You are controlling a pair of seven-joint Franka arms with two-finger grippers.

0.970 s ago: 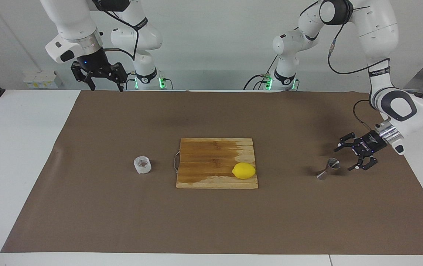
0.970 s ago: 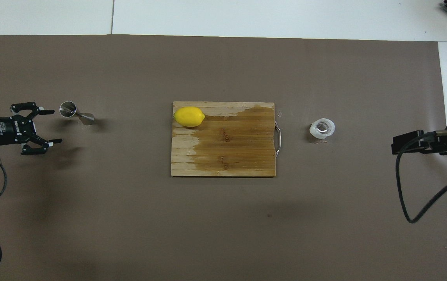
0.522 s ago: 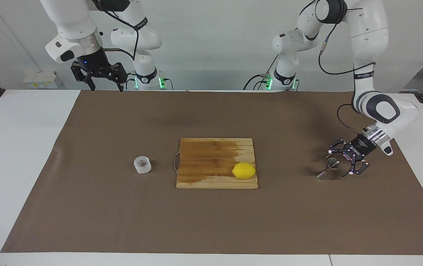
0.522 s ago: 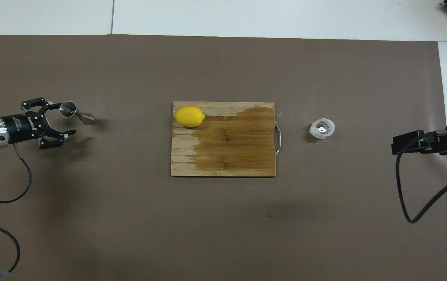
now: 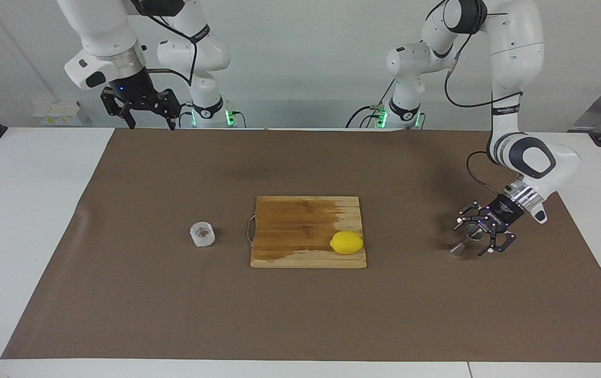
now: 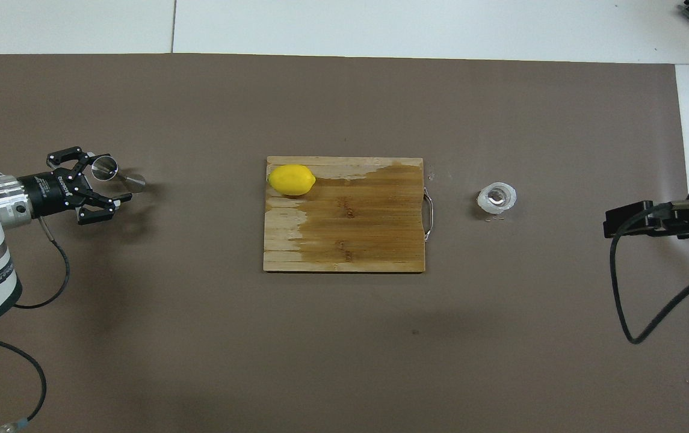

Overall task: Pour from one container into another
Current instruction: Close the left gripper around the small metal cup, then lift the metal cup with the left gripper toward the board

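The small steel jigger (image 5: 465,240) (image 6: 117,174) stands on the brown mat toward the left arm's end of the table. My left gripper (image 5: 469,240) (image 6: 109,179) is low at it and open, one finger on either side of the jigger, not closed on it. The squat translucent whitish cup (image 5: 202,234) (image 6: 497,198) sits on the mat toward the right arm's end, beside the board's handle. My right gripper (image 5: 143,113) waits open, raised high over the right arm's end of the mat, holding nothing.
A wooden cutting board (image 5: 300,220) (image 6: 356,234) with a wire handle lies mid-table between cup and jigger. A yellow lemon (image 5: 347,242) (image 6: 291,180) rests on its corner toward the jigger. White tabletop borders the brown mat (image 5: 174,310).
My left gripper has moved in toward the jigger and now has its open fingers around it. The right arm, cup, lemon and board have not moved.
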